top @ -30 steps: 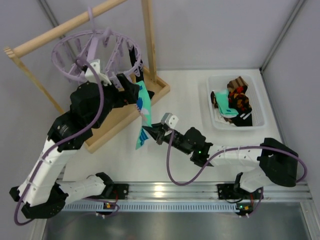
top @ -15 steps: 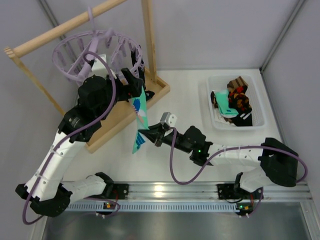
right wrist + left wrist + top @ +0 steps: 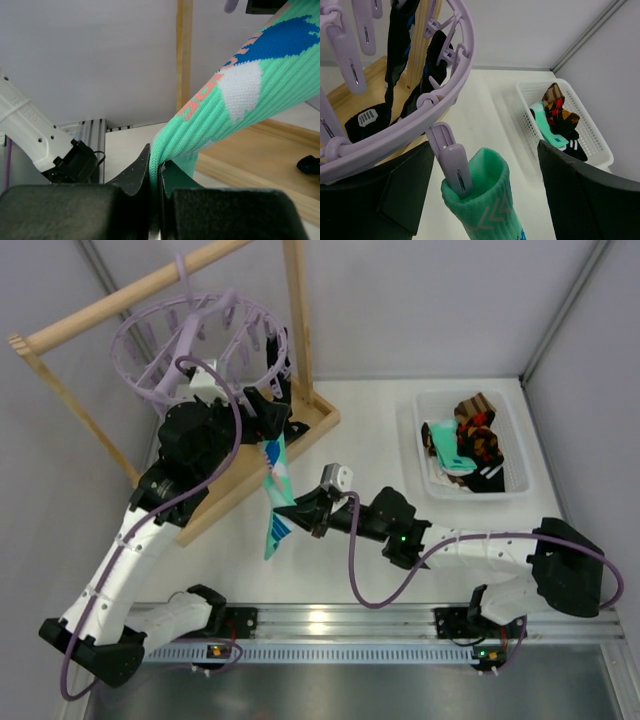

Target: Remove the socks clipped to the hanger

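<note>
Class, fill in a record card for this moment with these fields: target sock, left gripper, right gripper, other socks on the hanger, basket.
Target sock: mint sock, its cuff held in a lavender clip on the hanger, hanging down
Left gripper: open, one finger on each side of that clip
Right gripper: shut on the mint sock lower down
Other socks on hanger: black socks clipped elsewhere on the ring
Basket: white, on the robot's right, holding removed socks

— Any writing legible here?
— No. The mint sock (image 3: 240,95) carries salmon letters, but they are cut off and unreadable. A black sock (image 3: 367,120) shows a white striped patch with no words.
</note>
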Tool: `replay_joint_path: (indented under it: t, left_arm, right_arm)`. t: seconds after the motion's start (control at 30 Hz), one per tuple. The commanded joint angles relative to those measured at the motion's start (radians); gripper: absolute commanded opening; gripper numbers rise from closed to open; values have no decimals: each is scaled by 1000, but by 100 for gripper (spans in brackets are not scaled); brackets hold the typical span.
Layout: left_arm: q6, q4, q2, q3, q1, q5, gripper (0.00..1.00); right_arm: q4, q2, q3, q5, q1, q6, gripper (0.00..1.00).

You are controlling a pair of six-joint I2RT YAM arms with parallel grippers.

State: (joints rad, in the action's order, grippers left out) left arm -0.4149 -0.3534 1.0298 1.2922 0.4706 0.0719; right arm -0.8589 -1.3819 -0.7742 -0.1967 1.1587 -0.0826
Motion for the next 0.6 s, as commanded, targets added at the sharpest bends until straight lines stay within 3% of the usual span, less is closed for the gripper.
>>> replay_joint_path:
  t: [0.0,0.2,0.57]
  left_arm:
    - [31,178,-31,-39,-26,-66,87]
    - [-8,159,-92,-80,-41,58,98]
    - [-33,-237,-143,85,-41,111,98]
  right_arm:
    - [-6,58,-37,-107,-16,-46,0]
    - [40,63,-27,-29,-30,-19,0]
    - [199,-97,-187,51,4,119,0]
